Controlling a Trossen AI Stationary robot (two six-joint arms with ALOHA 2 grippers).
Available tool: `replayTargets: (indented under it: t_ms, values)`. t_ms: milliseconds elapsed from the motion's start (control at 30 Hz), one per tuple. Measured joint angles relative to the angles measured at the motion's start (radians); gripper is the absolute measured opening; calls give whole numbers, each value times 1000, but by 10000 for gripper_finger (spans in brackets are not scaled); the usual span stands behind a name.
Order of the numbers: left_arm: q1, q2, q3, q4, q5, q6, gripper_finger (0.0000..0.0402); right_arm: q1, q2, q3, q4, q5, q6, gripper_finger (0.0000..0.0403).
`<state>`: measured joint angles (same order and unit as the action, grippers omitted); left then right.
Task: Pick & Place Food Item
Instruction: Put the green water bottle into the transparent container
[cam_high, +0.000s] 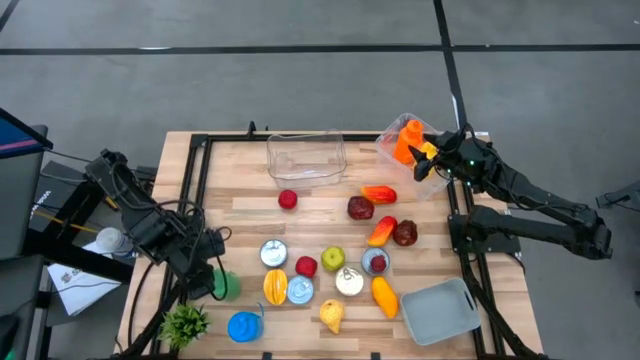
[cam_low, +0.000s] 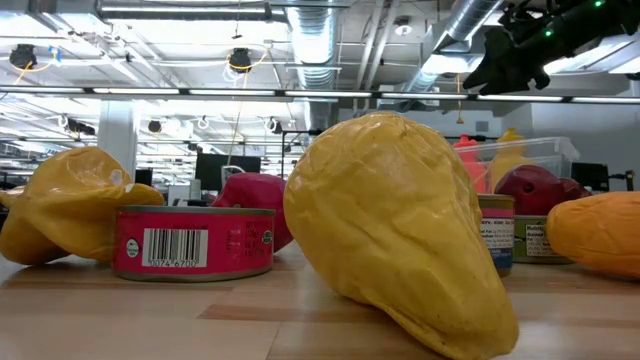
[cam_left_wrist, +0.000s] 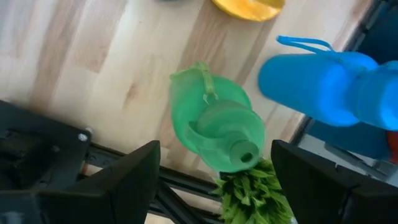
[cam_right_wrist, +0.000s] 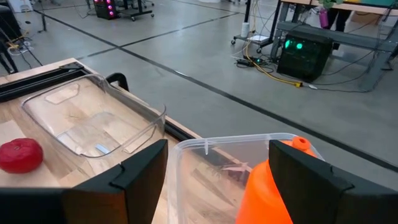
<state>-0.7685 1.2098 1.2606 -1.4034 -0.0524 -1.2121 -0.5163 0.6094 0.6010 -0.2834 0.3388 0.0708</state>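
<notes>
The right gripper (cam_high: 432, 158) hangs over the far right corner of the wooden tabletop (cam_high: 240, 215), above a clear plastic container (cam_high: 407, 160) that sits tilted at that corner. An orange bottle stands inside this container; in the right wrist view it shows between the gripper's fingers (cam_right_wrist: 140, 165), which stand apart with nothing clamped between them. A second clear container (cam_high: 306, 156) sits empty at the far middle of the tabletop, with a small red tomato (cam_high: 288, 200) just in front of it.

The left gripper (cam_high: 205, 268) hangs well above the table at the near left, its fingers spread wide and holding nothing. Just beyond it stands a green bottle (cam_left_wrist: 214, 127), with a blue bottle (cam_left_wrist: 329, 87) and a green leafy plant (cam_high: 185, 322) close by.

The middle of the tabletop carries many toy foods: red, orange and yellow fruits, a green apple (cam_high: 333, 259) and several tins. A grey tray (cam_high: 440, 310) lies at the near right corner.

In the low view a large yellow pear-like fruit (cam_low: 400, 230) fills the foreground. Beside it stands a red-labelled tin (cam_low: 192, 242) with a barcode. A tin behind the fruit (cam_low: 495, 232) has a printed label, unreadable.
</notes>
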Motion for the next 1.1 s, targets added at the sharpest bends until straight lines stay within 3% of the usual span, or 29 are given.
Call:
replayTargets:
  t_ms: [133, 300, 733, 867, 1100]
  values:
    - [0, 1, -35, 9, -4, 1, 296, 0, 0, 0, 0, -1, 0, 271]
    - [0, 2, -86, 58, 100, -1, 296, 0, 0, 0, 0, -1, 0, 271]
    - [0, 0, -89, 40, 105, 1, 291, 0, 0, 0, 1, -1, 0, 271]
    - [0, -1, -88, 20, 105, 10, 258, 0, 0, 0, 1, -1, 0, 271]
    - [1, -1, -87, 17, 110, 37, 163, 0, 0, 0, 1, 0, 0, 271]
